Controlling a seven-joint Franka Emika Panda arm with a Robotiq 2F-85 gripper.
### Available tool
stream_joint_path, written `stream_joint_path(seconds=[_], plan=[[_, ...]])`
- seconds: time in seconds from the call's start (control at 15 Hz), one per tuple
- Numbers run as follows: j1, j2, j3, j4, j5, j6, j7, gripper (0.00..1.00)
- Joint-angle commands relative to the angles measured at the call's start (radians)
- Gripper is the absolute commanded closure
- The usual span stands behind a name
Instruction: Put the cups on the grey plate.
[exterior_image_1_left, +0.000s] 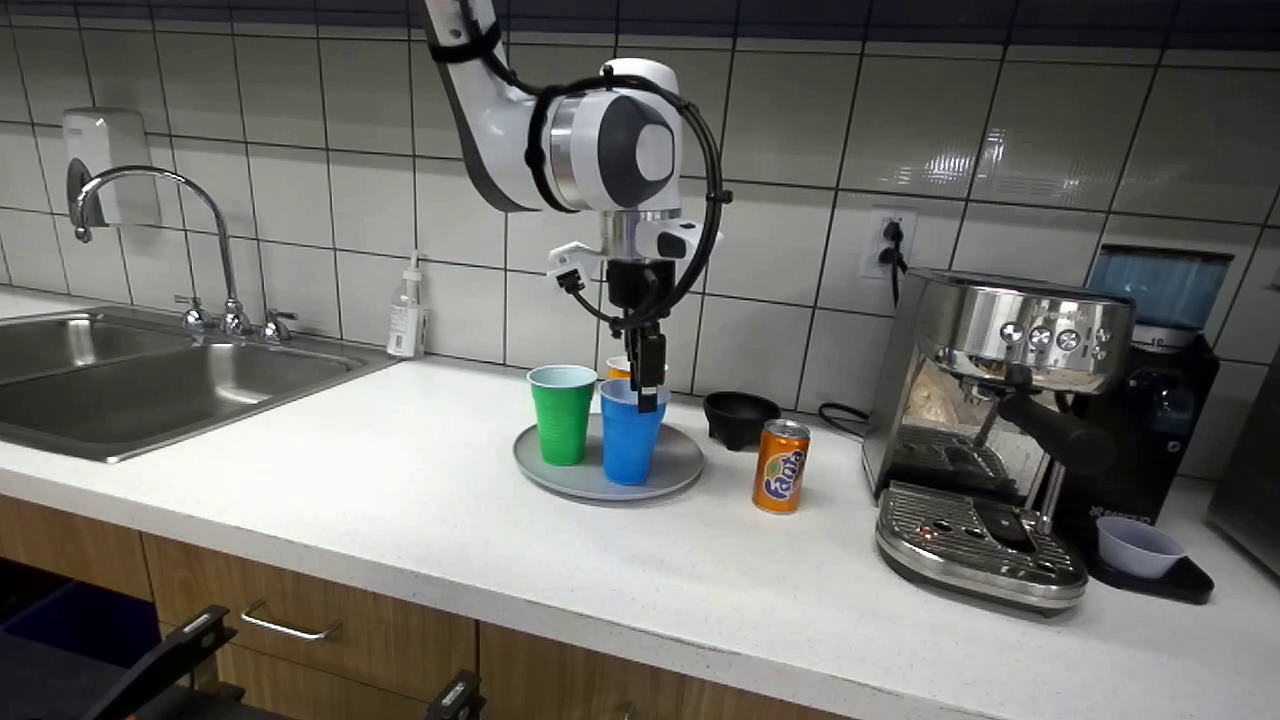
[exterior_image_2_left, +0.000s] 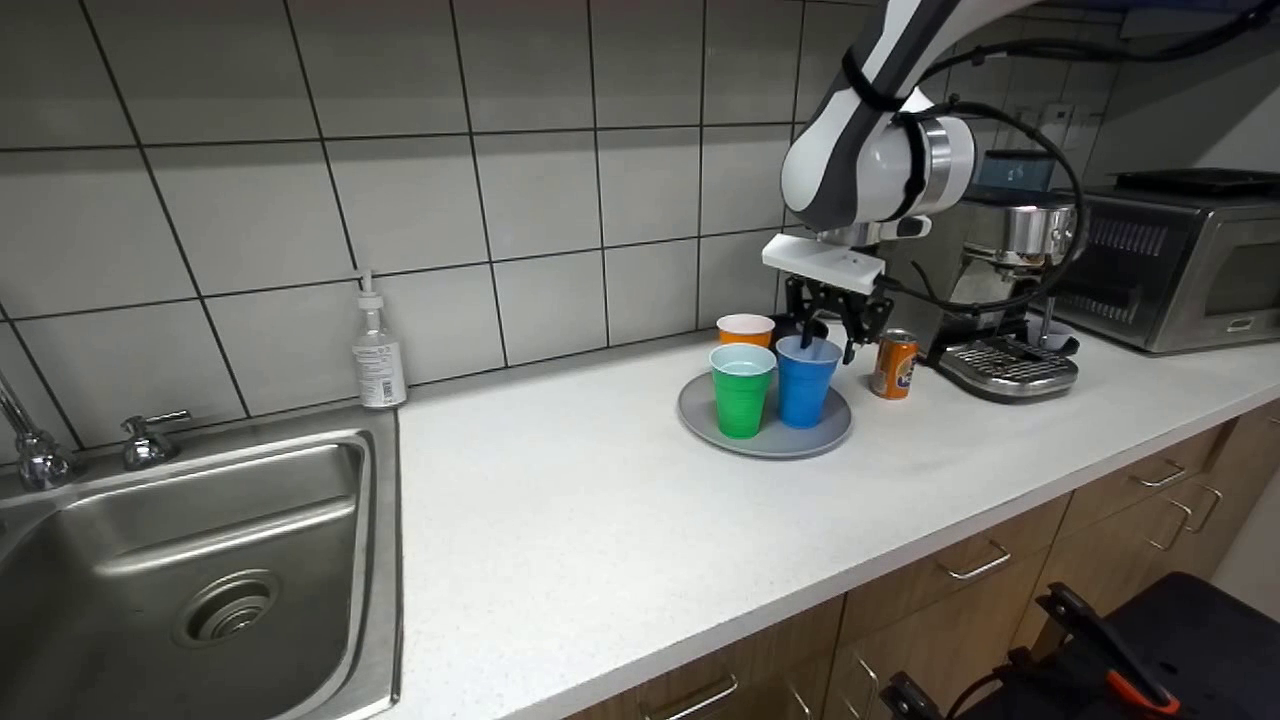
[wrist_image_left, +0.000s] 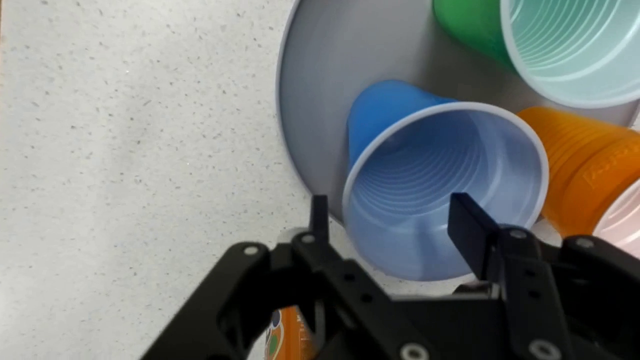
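Evidently straddles one wall of the blue cup (exterior_image_1_left: 630, 448) with gripper (wrist_image_left: 388, 198) well parted and holding nothing, presumably to leave it free, upright on the plate (wrist_image_left: 320, 100) with the green cup (exterior_image_2_left: 742, 402) and orange cup (wrist_image_left: 585, 170), close-set likely for room.

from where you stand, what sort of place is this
Most likely a kitchen or kitchenette, though home or office I can't tell. A steel sink is set into the white counter, an espresso machine stands farther along, and there are wooden drawers below.
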Motion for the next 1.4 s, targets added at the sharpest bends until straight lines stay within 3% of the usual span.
stream_joint_path(seconds=[0.0,0.67,1.33], plan=[[0.002,-0.046,-0.004,-0.024,0.038,0.011,-0.046,0.02],[0.012,-0.208,-0.004,-0.190,0.006,0.060,-0.089,0.00],[-0.002,-0.425,0.046,-0.400,-0.018,0.100,-0.219,0.00]])
